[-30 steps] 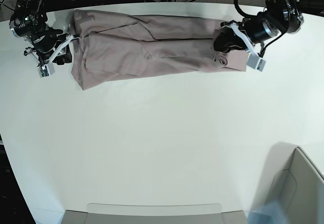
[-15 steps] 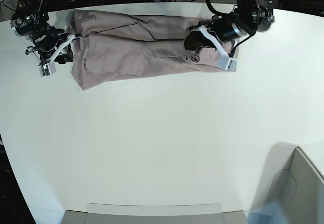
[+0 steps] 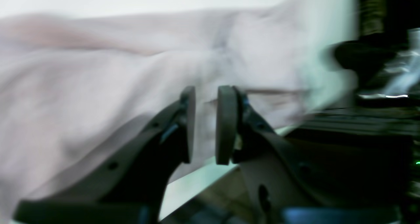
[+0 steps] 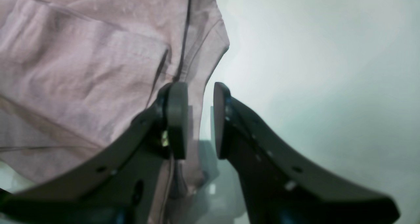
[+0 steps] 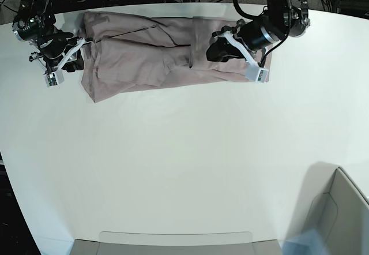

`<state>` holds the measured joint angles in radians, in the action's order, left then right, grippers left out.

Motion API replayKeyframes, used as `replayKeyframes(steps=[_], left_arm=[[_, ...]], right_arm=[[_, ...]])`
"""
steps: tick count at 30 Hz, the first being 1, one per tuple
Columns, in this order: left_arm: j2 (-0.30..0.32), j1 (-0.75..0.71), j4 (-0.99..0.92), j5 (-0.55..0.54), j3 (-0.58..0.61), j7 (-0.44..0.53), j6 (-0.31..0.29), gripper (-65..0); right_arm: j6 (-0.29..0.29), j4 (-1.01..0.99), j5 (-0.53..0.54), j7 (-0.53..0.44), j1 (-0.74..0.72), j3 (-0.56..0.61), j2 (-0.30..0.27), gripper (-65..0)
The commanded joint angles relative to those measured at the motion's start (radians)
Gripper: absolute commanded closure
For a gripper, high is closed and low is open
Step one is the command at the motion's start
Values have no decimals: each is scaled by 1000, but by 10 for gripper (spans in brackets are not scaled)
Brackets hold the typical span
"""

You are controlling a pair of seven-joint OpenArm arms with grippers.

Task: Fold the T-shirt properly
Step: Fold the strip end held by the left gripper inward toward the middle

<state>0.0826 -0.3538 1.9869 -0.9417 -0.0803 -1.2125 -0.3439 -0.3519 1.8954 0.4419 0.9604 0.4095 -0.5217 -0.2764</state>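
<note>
The dusty pink T-shirt [image 5: 144,59] lies as a long wrinkled band along the table's far edge. Its right end is doubled back, leaving a flap near the middle. My left gripper [image 5: 214,52] hovers over that flap. In the blurred left wrist view its pads [image 3: 226,125] stand a little apart, the gripper [image 3: 205,125] open above the T-shirt [image 3: 115,69], with nothing visibly pinched. My right gripper [image 5: 74,60] sits at the shirt's left end. It is open [image 4: 200,119] beside the T-shirt's [image 4: 82,63] hem, with bare table showing through the gap.
The white table [image 5: 184,151] stretches toward the camera. A grey bin [image 5: 340,214] stands at the front right and a grey tray edge [image 5: 173,243] runs along the front. Dark cables and equipment sit just beyond the far table edge [image 3: 197,181].
My left gripper has travelled left along the shirt, dragging its right end over into a flap, and its jaws have since parted. The right arm has barely moved.
</note>
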Motion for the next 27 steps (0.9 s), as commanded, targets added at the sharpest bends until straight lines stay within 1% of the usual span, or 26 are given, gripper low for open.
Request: replayKeyframes(steps=[1,4,7,8,9,10,11,13,14,16,18,20,27], left_arm=[[3,5,16,-53,-5,23,-5,-81],[6,5,13,-81,-8,40,-5,-53],[7,2,12,-81,-60,33,-5,-21],[7,-1,12,-81,-77,32,-7,-11],[9,-3,12,-81,-92,30,-7,0],[9,-3,12,-81,-106,30,-7,0],[9,-4,12,-81,-117,30,-7,0],[9,-4,12,-81,-123,30,-7,0],[9,-4,12,-81,-123,30,-7,0],[9,-4,12,-81,-123,30,-7,0],[9,-4,12,-81,-121,30,-7,0],[9,-4,12,-81,-121,30,-7,0],[7,-4,10,-81,-114,30,-7,0]], right_arm=[[1,14,7,-24,-8,-8,-13,-144],[1,14,8,-27,-10,-12,-16,-144],[1,10,13,-27,-10,-19,-21,-144],[1,3,31,-27,-10,-36,-19,-144],[0,-12,71,-27,-10,-62,-19,-145],[-11,-40,137,-27,-10,-93,-22,-145],[-32,-75,214,-27,-11,-119,-28,-145],[-97,-170,358,-19,-17,-170,-70,-145],[-118,-219,404,-19,-19,-177,-85,-145],[-151,-310,456,-19,-25,-177,-108,-145],[-172,-379,463,-19,-39,-177,-110,-145],[-175,-420,463,-19,-39,-168,-106,-145],[-177,-442,472,-19,-39,-22,-103,-145]])
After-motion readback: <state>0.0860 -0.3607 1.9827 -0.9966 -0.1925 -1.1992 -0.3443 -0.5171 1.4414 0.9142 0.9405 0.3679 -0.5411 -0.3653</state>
